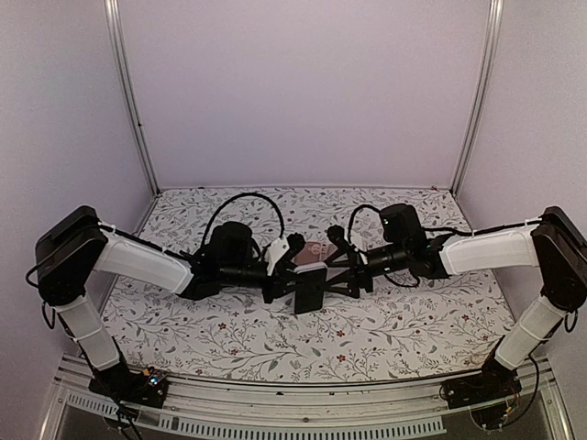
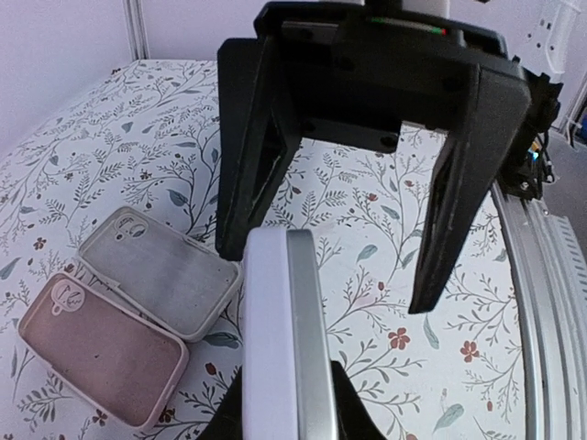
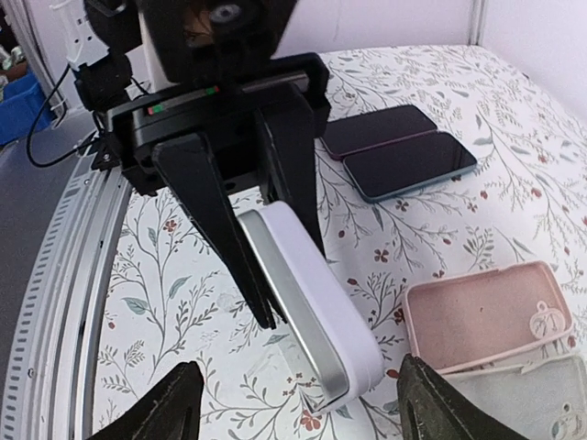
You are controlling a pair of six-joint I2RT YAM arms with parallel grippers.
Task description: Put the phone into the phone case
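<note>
My left gripper (image 1: pixel 295 280) is shut on the phone (image 1: pixel 310 290) and holds it on edge above the table centre. In the left wrist view the phone (image 2: pixel 284 330) shows a pale lilac back and a silver edge between my left fingertips (image 2: pixel 358 417). My right gripper (image 1: pixel 332 275) is open, its fingers (image 2: pixel 454 192) wide apart on either side of the phone's far end (image 3: pixel 312 302) without touching it. A pale grey case (image 2: pixel 156 270) and a pink case (image 2: pixel 96 353) lie open side up on the table just behind the phone.
Two other dark-screened phones (image 3: pixel 376 130) (image 3: pixel 410 165) lie flat side by side on the floral tablecloth beyond the left gripper. The pink case (image 3: pixel 486 316) and grey case (image 3: pixel 523 394) lie close to my right finger. The table's metal front rail (image 2: pixel 541 302) is nearby.
</note>
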